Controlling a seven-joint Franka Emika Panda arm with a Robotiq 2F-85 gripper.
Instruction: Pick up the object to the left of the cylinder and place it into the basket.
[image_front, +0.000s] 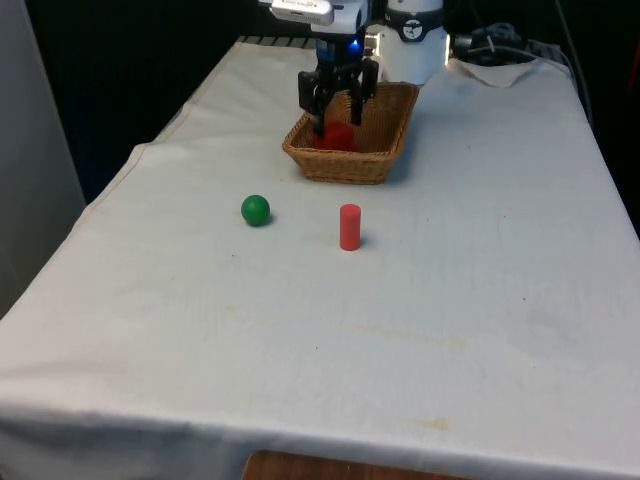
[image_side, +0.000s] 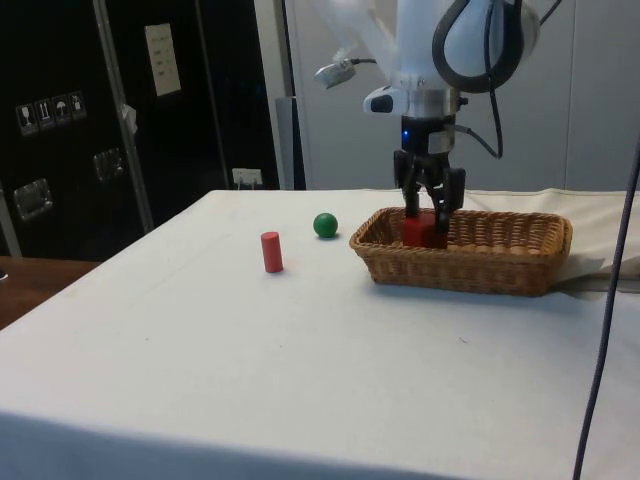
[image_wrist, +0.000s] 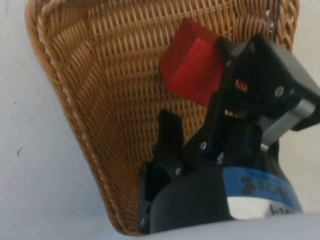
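Where the white-clothed surface (image_front: 480, 260) meets its far end, a wicker basket (image_front: 352, 162) sits with the end effector (image_front: 338, 112) above it, fingers spread and gripping nothing. A red block (image_wrist: 192, 62) rests in the basket. Nearer, a red cylinder (image_front: 349, 227) stands upright, a green ball (image_front: 255, 210) on the front view's left of it.

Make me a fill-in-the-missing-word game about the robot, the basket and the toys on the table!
1. The red block lies inside the ____.
2. The ball on the white cloth is coloured ____.
3. The red cylinder stands ____ on the cloth.
4. The gripper hangs over the wicker basket, its fingers ____.

Missing words: basket; green; upright; open
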